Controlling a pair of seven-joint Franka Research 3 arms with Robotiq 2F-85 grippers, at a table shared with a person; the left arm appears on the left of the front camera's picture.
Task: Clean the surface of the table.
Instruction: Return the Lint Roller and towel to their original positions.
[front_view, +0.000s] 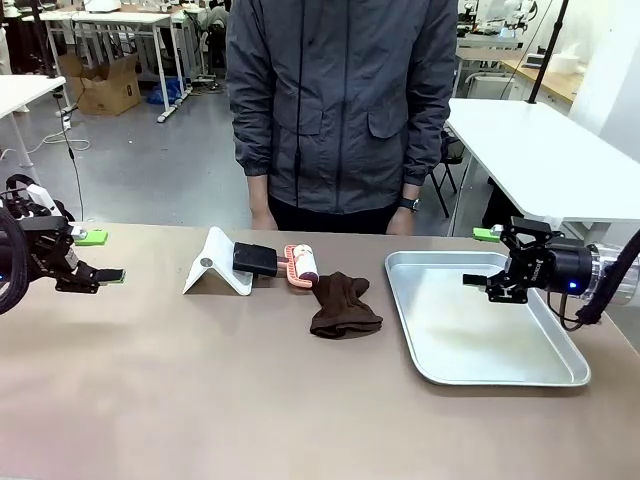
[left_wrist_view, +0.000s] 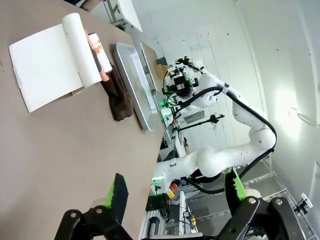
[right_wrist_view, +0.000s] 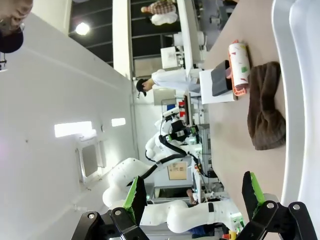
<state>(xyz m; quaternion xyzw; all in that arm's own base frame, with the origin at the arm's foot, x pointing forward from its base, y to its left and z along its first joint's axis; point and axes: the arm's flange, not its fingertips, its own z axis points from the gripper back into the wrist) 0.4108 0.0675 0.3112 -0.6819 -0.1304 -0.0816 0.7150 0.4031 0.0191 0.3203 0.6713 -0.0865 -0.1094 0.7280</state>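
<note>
Bare table (front_view: 200, 400) is seen nearest — both pincers, left gripper (front_view: 95, 257) and right gripper (front_view: 483, 259), spread wide and empty, their arms cut off at the edges.

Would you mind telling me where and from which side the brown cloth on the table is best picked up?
I would pinch the brown cloth at its bunched upper part, coming straight down from above. It lies crumpled and nearly flat on the table, so its sides offer little to hold. The open right claw hangs over the tray next to it and looks better placed.
</note>
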